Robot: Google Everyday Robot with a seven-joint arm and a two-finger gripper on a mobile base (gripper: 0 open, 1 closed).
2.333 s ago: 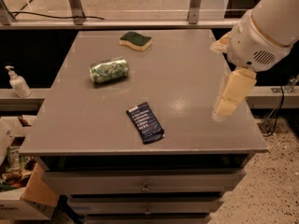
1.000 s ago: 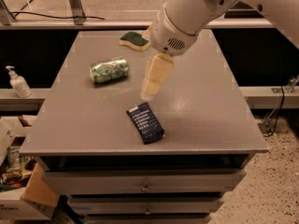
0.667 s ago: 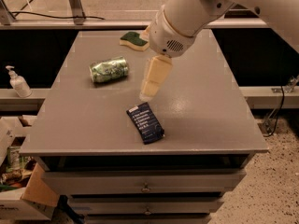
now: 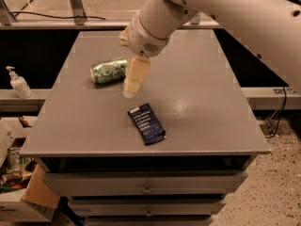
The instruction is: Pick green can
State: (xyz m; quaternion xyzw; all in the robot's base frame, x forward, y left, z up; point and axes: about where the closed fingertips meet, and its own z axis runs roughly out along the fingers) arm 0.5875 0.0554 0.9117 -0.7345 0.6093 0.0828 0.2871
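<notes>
Lying sideways on the table (image 4: 197, 102) just beside the jaws, the green can (image 4: 108, 70); jaws fully open.

Grey table (image 4: 197, 102) fills centre frame, with drawers (image 4: 146, 185) below its top. Speckled floor (image 4: 277, 182) at lower right. Cardboard boxes (image 4: 28, 197) at lower left. White pump bottle (image 4: 19, 84) stands on a ledge (image 4: 28, 99) at left. Light is dim and warm. Gripper (image 4: 129, 86) hangs over the tabletop, centre-left.

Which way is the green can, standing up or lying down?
Lying down. The can rests on its side on the table, its long body flat. The gripper hangs close beside it.
</notes>
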